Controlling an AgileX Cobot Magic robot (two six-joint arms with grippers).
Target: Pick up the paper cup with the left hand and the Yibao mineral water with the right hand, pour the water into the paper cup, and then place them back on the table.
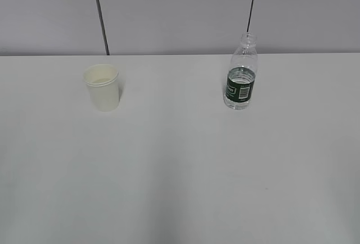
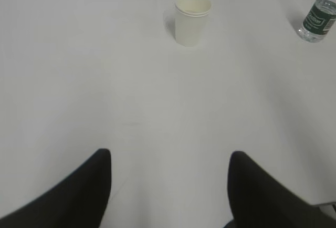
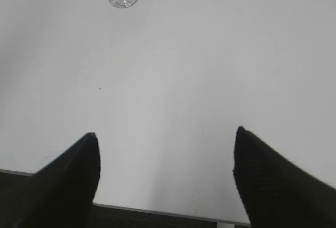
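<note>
Currently I see the paper cup point(image 1: 102, 87) standing upright on the surface point(image 1: 180, 171), left of centre and toward the far edge. My left gripper point(image 2: 169, 186) hangs spread wide and empty over the near part, well apart from the cup. Right of centre, also toward the far edge, the Yibao mineral water point(image 1: 242, 72) stands upright and capless. My right gripper point(image 3: 165, 173) gapes empty above the near edge.

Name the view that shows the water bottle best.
The exterior view: the Yibao mineral water stands whole, neck to base. The left wrist view cuts off its top at the frame corner; the right wrist view shows only its lower label and base.
</note>
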